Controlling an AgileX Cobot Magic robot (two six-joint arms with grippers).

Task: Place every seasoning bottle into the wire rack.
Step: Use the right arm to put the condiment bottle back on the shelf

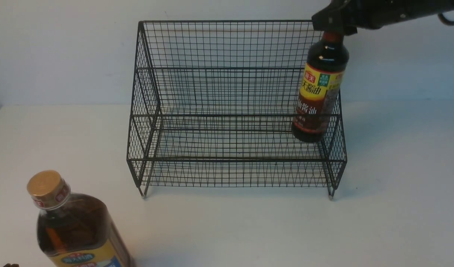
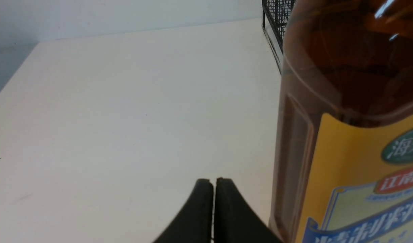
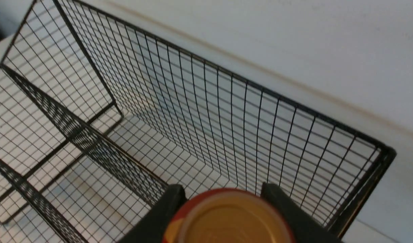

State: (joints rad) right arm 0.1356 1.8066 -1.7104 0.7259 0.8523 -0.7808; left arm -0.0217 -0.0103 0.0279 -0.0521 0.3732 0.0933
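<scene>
The slimmer dark seasoning bottle point(image 1: 319, 92) with its reddish cap point(image 3: 230, 216) hangs slightly tilted at the right end of the black wire rack point(image 1: 227, 92). My right gripper point(image 1: 332, 22) is shut on that cap from above, one finger on each side. The bottle's base is down at the lower tier; I cannot tell whether it touches the mesh. The large amber seasoning bottle point(image 1: 74, 230) with a gold cap stands on the table at the front left, outside the rack. My left gripper point(image 2: 213, 180) is shut and empty, low over the table just beside this bottle point(image 2: 344, 135).
The rack point(image 3: 192, 118) stands mid-table against the white back wall, its two tiers otherwise bare. In the left wrist view a corner of the rack point(image 2: 277, 13) shows behind the amber bottle. White tabletop point(image 1: 230, 230) lies in front of the rack.
</scene>
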